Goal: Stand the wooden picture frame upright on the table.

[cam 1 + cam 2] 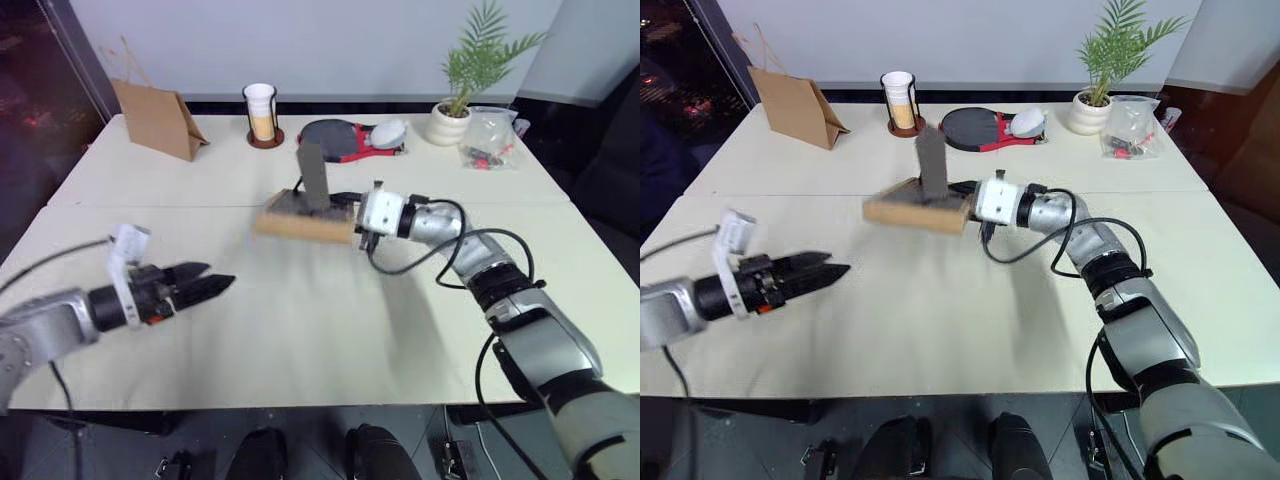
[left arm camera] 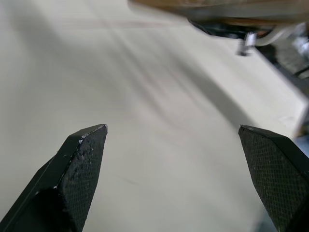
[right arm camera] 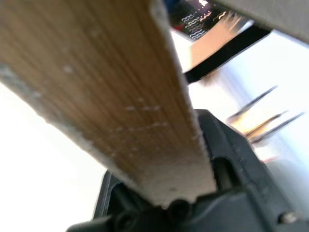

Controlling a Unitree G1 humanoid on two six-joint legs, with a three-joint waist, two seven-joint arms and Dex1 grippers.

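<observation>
Progress is partway: the right gripper [image 1: 352,222] clamps one end of the wooden picture frame [image 1: 303,220], holding it flat above the table's [image 1: 300,330] middle seam, stand up. Left gripper [image 1: 205,285] hangs wide apart, empty, near the left edge; standing the frame remains.

The wooden picture frame [image 1: 303,222] is motion-blurred, its front hidden. At one o'clock, the plant's [image 1: 487,52] fronds are cut off.

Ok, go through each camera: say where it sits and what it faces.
Head views: look down over the table; both arms show.
Left wrist view: along the open left gripper toward the tabletop.
Right wrist view: against the wooden picture frame in the right gripper.
Shared: the frame shows in every view.
</observation>
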